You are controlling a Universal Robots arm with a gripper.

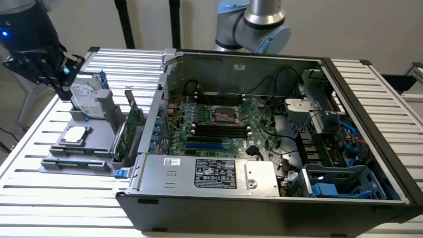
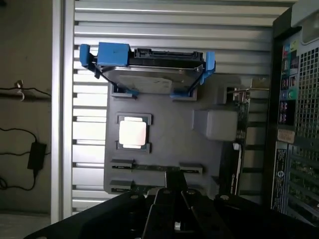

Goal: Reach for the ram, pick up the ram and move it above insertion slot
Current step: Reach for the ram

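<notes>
The ram point(image 2: 157, 168) is a thin green stick lying flat in the front slot of a grey holder point(image 2: 172, 107), between two small clips. In the exterior view the ram point(image 1: 74, 164) sits at the holder's near end. My black gripper point(image 1: 64, 94) hangs at the exterior view's upper left, above the holder's far end and apart from the ram. In the wrist view the gripper point(image 2: 173, 174) looks shut with nothing in it, its tip just short of the ram. The motherboard's black memory slots point(image 1: 221, 130) lie inside the open computer case point(image 1: 264, 198).
On the holder stand a silver hard drive in a blue frame point(image 1: 84, 96) point(image 2: 152, 74), a square processor chip point(image 1: 75, 134) point(image 2: 133, 133) and a green expansion card point(image 1: 132, 126) on edge beside the case wall. Everything rests on a slatted metal table point(image 1: 59, 208).
</notes>
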